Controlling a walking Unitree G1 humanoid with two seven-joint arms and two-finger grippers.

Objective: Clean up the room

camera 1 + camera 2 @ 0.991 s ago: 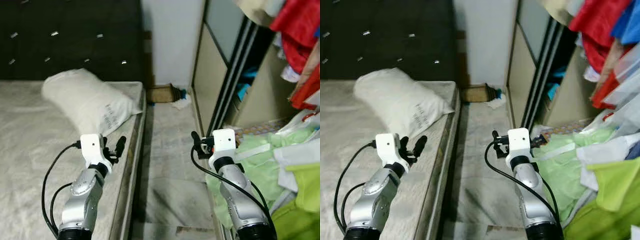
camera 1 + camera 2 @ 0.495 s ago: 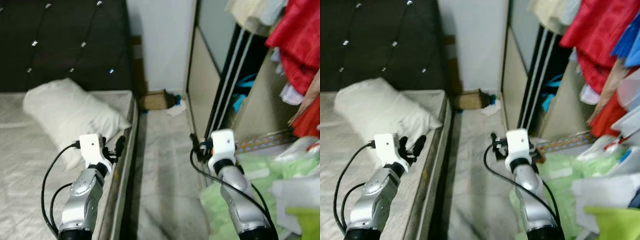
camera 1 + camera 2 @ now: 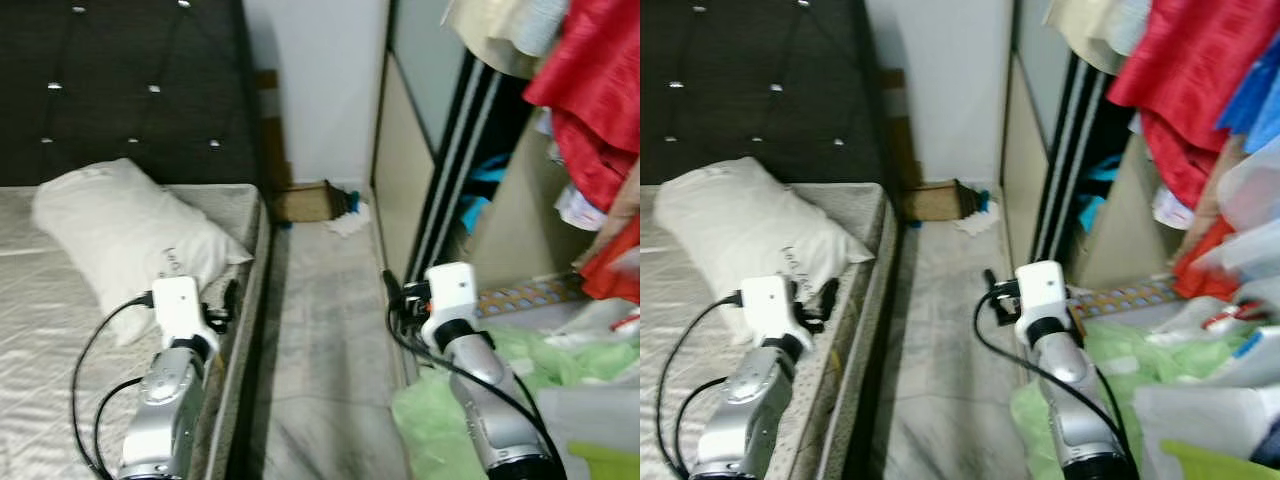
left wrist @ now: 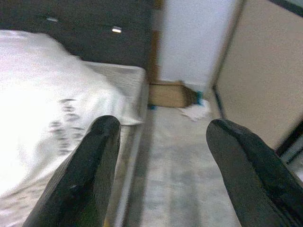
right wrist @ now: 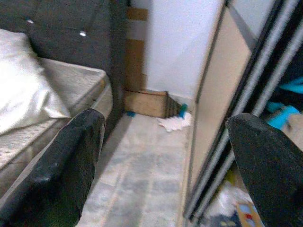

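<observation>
A crumpled white cloth lies on the marble floor at the far end of the aisle, next to a brown cardboard box against the wall. Both also appear in the right wrist view as the cloth and the box. My left gripper hovers over the bed's edge, open and holding nothing, its fingers wide apart. Above the aisle beside the wardrobe, my right gripper is open too and holds nothing, with its fingers spread.
A bed with a white pillow and dark headboard lies on the left. On the right stand sliding wardrobe doors, hanging red clothes and a heap of green cloth. The narrow floor aisle runs between them.
The whole view has shifted, so the camera moved; pillow and box now sit further left. Both arms keep the same raised pose, fingers open.
</observation>
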